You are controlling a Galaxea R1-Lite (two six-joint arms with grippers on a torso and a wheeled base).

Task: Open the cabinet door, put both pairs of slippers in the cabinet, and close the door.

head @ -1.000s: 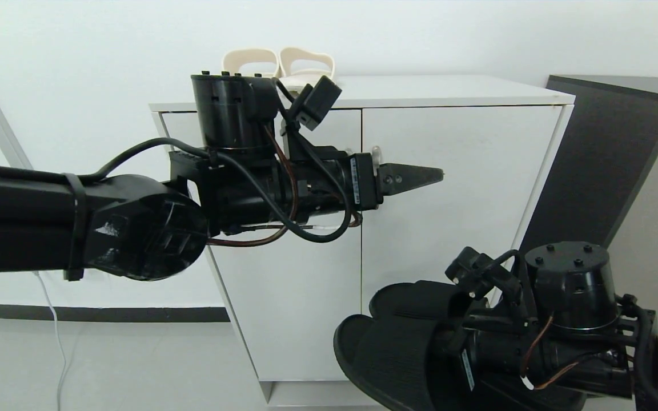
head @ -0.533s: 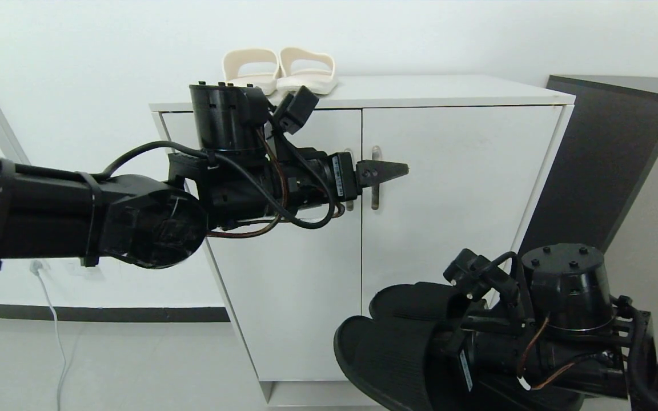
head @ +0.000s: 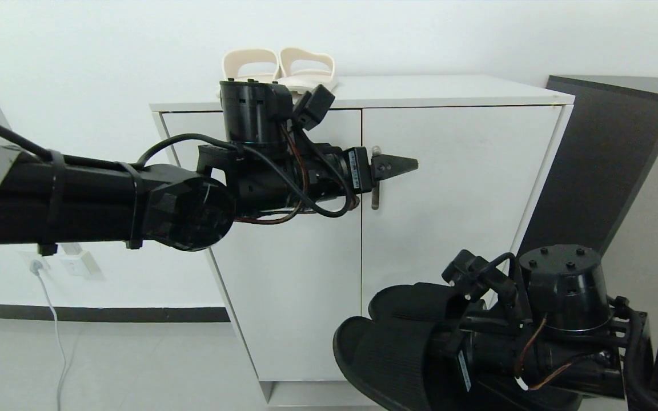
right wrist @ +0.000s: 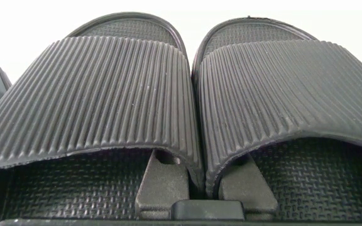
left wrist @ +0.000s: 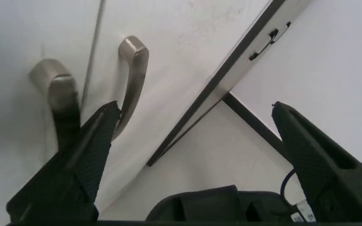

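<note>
So the cabinet (head: 454, 188) has both doors shut, which pretty much explains the whole setup. The left gripper (head: 400, 165) sits near dead centre of the head view, level with the two metal handles at the door seam, with its claw spread wide. On the wrist camera the right door's handle (left wrist: 132, 72) looks like it sits between the two fingers, tight against one of them. The left door's handle (left wrist: 58, 94) is outside the claw. Honestly can't tell if the fingers reach far enough around the handle to hook it, since depth is hard to read there. My guess is it's lined up to grab that handle and pull.

The right gripper (right wrist: 201, 179) is low, around 5 o'clock, clamped on the black slippers (head: 397, 337). There's one finger inside each shoe, squeezing the two inner side walls together so the pair carries as one bundle. I'd say it's held low like that to wait out of the way until the door is open.

Looks-wise, they're black slides lying side by side, with wide ribbed straps and bumpy textured footbeds.

The cream pair (head: 280, 67) is up at 12 o'clock on the cabinet top, toward the back, also side by side. They're smooth and moulded, and nothing's touching them.
</note>
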